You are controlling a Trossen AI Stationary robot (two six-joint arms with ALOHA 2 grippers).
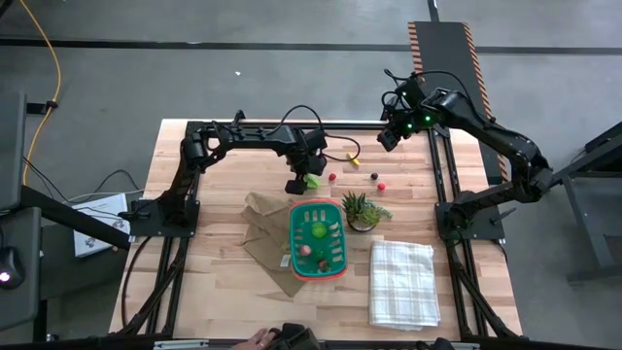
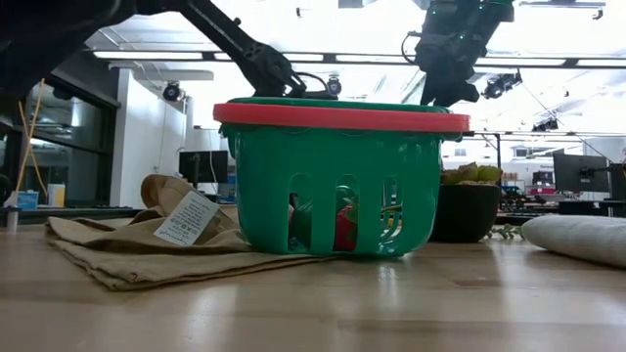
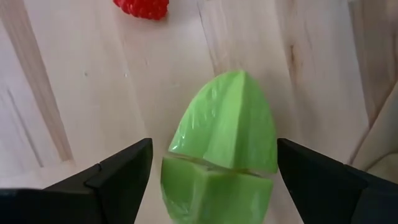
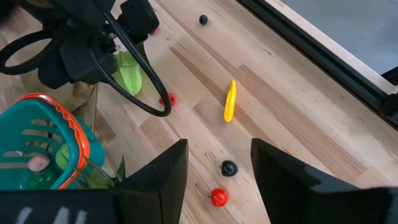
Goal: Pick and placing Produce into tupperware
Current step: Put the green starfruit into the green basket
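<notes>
left gripper [image 3: 211, 180] hanging wide open around the green leafy piece [image 3: 224, 149], not gripping; right gripper [image 4: 217, 168] open, empty.

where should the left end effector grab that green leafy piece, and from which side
Across its broad lower body, coming straight down from above. In the left wrist view the green leafy piece lies on the table, tapering to a point ahead, and the left end effector already straddles its widest part with fingers open on either side. Closing there probably gives the firmest hold; the tip looks likelier to slip.

Green leafy produce [image 3: 221, 152] on wood beside teal tupperware [image 1: 318, 240].
</notes>
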